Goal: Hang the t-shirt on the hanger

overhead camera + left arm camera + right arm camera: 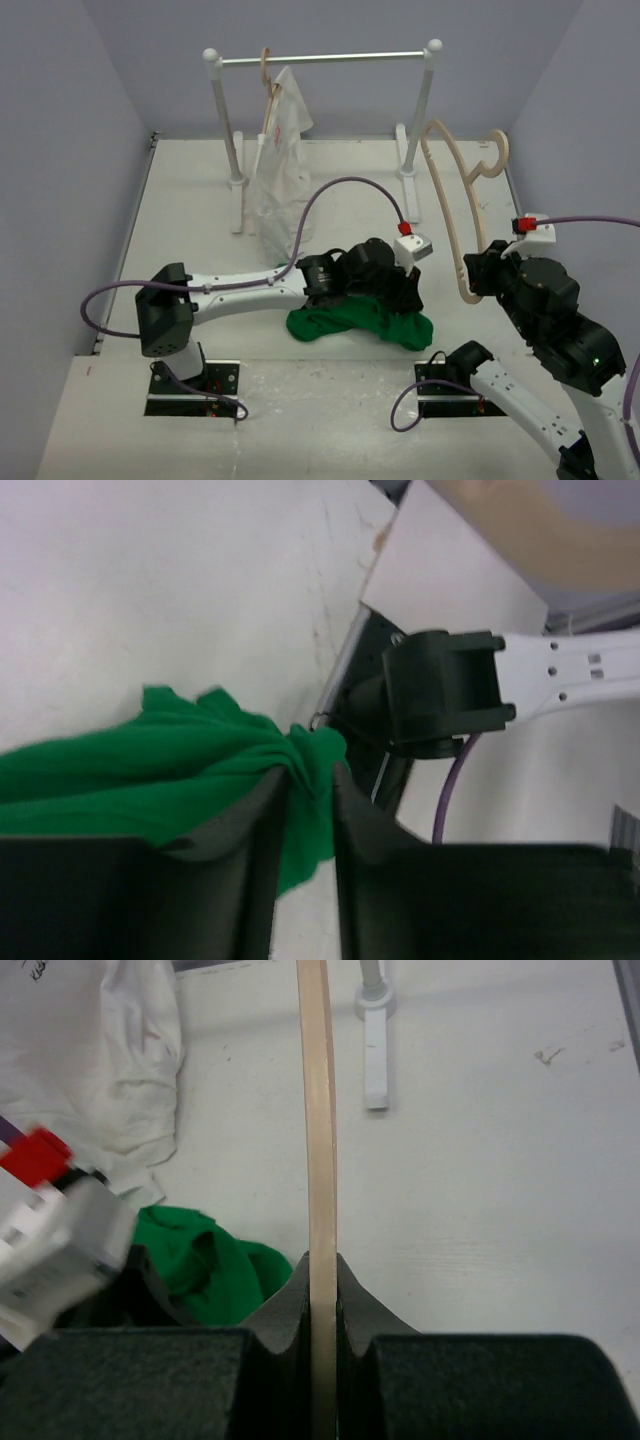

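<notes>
1. Left gripper [311, 780]: the jaws are opening above the green t-shirt [330, 322] and hold nothing. The gap between the two fingers is empty.
2. Right gripper [320, 1270]: the jaws are clamped on one arm of the hanger [318, 1110], near its end. The hanger is held off the table [200, 200], stood on end, with its hook toward the rear right.
3. T-shirt location: it lies crumpled on the table between the two arm bases and just ahead of them, partly under the left wrist.
4. Hanger location: to the right of the t-shirt and near it, with no visible contact.
5. Progress, as judged: only the hanger is grasped. No part of the t-shirt is on the hanger, so the whole threading step is left.
6. Constraint: the t-shirt is a heap and neither neck nor hem opening can be identified. An opening probably has to be spread before the hanger can enter.
7. Surroundings: a rack [330, 58] stands at the rear, carrying a white garment [280, 170] on a second hanger [266, 75], well apart from the work area.
8. Obstruction: a purple cable [330, 190] arcs above the left wrist, and the right arm's base sits close to the t-shirt. Both limit free swing of the hanger.
</notes>
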Robot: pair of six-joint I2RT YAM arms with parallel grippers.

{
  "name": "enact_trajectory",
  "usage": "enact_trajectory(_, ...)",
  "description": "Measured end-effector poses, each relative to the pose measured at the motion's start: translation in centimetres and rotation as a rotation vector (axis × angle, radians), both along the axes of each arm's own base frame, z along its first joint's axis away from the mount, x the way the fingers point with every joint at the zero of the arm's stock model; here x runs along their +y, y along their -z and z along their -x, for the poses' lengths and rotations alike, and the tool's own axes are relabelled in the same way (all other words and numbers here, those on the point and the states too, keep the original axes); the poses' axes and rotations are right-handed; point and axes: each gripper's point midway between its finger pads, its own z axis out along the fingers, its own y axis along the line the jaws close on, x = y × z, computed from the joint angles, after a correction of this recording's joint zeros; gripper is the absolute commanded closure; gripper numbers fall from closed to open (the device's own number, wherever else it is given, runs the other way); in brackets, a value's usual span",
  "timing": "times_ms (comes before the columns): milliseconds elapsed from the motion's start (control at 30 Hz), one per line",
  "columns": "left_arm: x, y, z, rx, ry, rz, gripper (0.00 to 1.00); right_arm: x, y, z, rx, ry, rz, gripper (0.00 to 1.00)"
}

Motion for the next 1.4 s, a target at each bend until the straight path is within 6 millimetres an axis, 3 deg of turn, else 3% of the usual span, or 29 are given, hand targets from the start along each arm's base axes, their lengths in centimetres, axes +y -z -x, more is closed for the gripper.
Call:
enact_trajectory(33,-0.5,1.4,1.0,0.014,0.040,-0.013,0.20,-0.2,-0.3,-0.1,-0.011,0.012,-0.001,1.00)
enact_trajectory(133,-0.5,5.4,2.5,0.057,0.088,-0.080,0.10,-0.6,-0.7,-0.2,-0.024,0.034,0.002,1.00)
enact_trajectory(167,-0.2,6.5,2.6,0.063,0.087,-0.106,0.17,-0.7,-0.7,-0.2,-0.026,0.038,0.003,1.00)
enact_trajectory(233,0.9,7.7,1.8,0.049,0.029,-0.163,0.43,-0.7,-0.7,-0.3,-0.026,0.040,0.005,1.00)
enact_trajectory(267,1.6,8.0,0.9,0.029,-0.027,-0.195,0.48,-0.7,-0.7,-0.3,-0.025,0.040,0.005,1.00)
enact_trajectory(400,5.3,6.4,-2.2,-0.051,-0.230,-0.245,0.65,-0.6,-0.6,-0.3,-0.021,0.036,0.005,1.00)
enact_trajectory(500,6.5,4.9,-3.9,-0.076,-0.313,-0.226,0.83,-0.2,-0.4,-0.5,-0.010,0.024,0.007,1.00)
enact_trajectory(600,6.6,5.8,-5.1,-0.074,-0.349,-0.242,0.82,0.1,-0.2,-0.8,0.002,0.018,0.012,1.00)
enact_trajectory(700,6.5,8.8,-5.4,-0.054,-0.349,-0.306,0.77,0.3,-0.1,-0.9,0.010,0.012,0.014,1.00)
enact_trajectory(800,6.6,12.2,-5.3,-0.030,-0.347,-0.379,0.63,0.4,-0.1,-0.9,0.012,0.003,0.014,1.00)
enact_trajectory(900,6.9,14.5,-5.5,-0.011,-0.366,-0.430,0.61,0.6,-0.1,-0.9,0.013,-0.005,0.012,1.00)
enact_trajectory(1267,7.5,16.6,-9.1,-0.005,-0.449,-0.438,0.60,1.4,1.0,-0.8,0.040,-0.046,0.011,1.00)
enact_trajectory(1400,7.5,17.9,-9.6,0.012,-0.449,-0.455,0.66,1.6,1.0,-0.9,0.041,-0.056,0.008,1.00)
